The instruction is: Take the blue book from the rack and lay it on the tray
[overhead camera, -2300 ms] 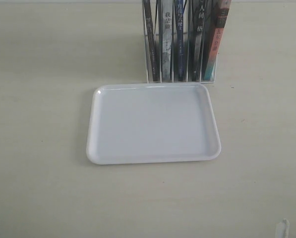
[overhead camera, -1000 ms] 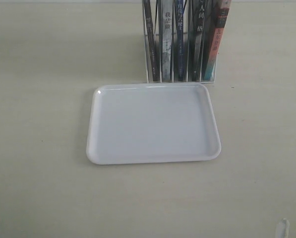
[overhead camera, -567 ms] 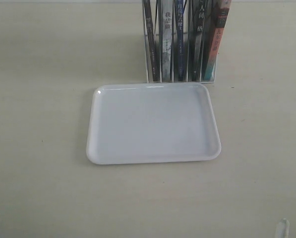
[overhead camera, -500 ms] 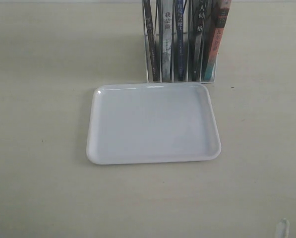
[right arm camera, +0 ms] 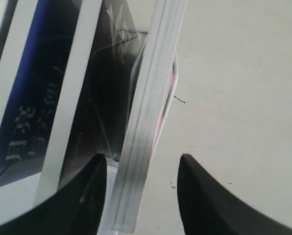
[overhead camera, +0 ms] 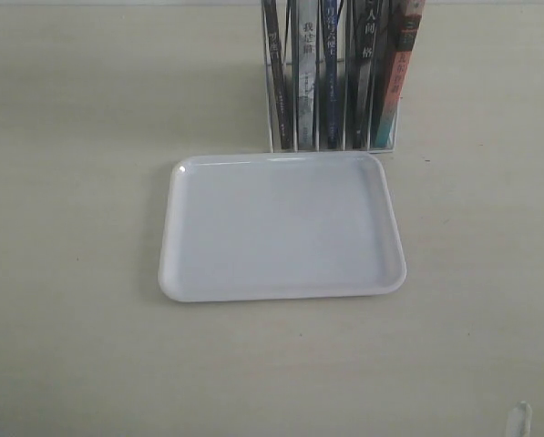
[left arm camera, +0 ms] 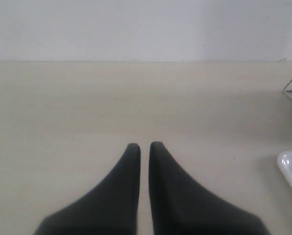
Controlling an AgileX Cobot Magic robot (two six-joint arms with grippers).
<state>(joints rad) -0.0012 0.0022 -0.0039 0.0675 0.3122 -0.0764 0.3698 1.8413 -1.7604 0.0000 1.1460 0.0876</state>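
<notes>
While the exterior view shows the blue book (overhead camera: 331, 82) upright in the rack (overhead camera: 273, 118) behind the tray (overhead camera: 281, 295), only wrist views show the left end effector (left arm camera: 145, 145) nearly closed, empty, over beige desk (left arm camera: 87, 98), and the right end effector (right arm camera: 141, 164) spread wide astride a page edge (right arm camera: 146, 112).

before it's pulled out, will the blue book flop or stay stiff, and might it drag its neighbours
The blue book has a narrow spine, so it is probably light and may flex if held by one corner. It stands close between other books in the rack, so sliding it out could rub or tilt them.
</notes>
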